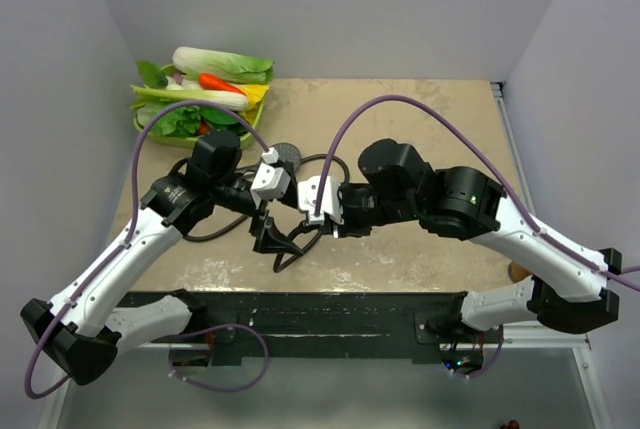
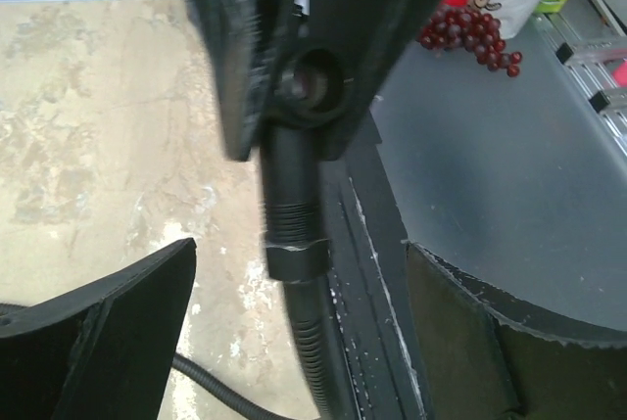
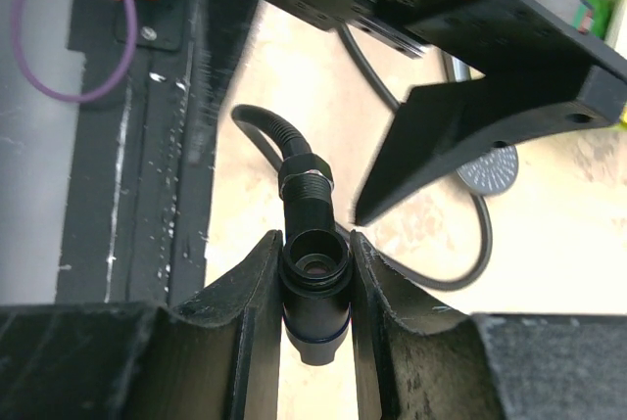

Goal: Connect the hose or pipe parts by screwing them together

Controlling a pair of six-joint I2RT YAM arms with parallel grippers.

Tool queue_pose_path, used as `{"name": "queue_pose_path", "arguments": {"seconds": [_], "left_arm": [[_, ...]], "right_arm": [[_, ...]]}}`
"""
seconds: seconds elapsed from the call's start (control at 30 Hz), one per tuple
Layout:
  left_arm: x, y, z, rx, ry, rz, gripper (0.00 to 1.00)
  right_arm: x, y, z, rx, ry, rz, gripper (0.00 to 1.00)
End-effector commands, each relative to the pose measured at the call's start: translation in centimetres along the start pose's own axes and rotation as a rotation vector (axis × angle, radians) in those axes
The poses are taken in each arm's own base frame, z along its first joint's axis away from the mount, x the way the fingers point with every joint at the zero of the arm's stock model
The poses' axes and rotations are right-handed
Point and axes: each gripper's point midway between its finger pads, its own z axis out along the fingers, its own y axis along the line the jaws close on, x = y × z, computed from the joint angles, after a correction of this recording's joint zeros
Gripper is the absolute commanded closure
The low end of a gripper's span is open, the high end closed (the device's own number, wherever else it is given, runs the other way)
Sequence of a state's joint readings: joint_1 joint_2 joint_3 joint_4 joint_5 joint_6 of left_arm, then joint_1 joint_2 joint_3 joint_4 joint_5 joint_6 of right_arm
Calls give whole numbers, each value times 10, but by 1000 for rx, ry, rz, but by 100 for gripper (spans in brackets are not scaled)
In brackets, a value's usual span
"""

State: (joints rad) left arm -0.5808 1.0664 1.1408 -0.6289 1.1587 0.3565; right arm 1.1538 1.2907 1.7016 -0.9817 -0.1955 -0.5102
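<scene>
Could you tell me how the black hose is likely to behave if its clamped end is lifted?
Probably floppy: the ribbed hose bends sharply behind its nut and loops across the table, so it should sag and trail. Likely light, being thin. Its round end fitting, clamped in the right gripper, might twist in that grip.

pale grey walls (image 1: 330,9) close in a beige, mottled table (image 1: 430,119) on three sides under soft, even light. a green basket (image 1: 143,131) of vegetables (image 1: 222,65) sits at its far left corner. a black rail (image 1: 330,314) runs along the near edge. past it, red grapes (image 2: 470,33) lie on a grey floor (image 2: 509,165).
</scene>
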Motion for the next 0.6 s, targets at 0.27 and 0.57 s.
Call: {"name": "queue_pose_path", "arguments": {"seconds": [0.27,0.57], "left_arm": [[-11,-10,0,14,6,83,45],[-15,-10,1,13,-9,86,50]], "right_arm": [[-13,-19,-7,86,-13,-41,100],[-15,-12,1,40,-22,-29,100]]}}
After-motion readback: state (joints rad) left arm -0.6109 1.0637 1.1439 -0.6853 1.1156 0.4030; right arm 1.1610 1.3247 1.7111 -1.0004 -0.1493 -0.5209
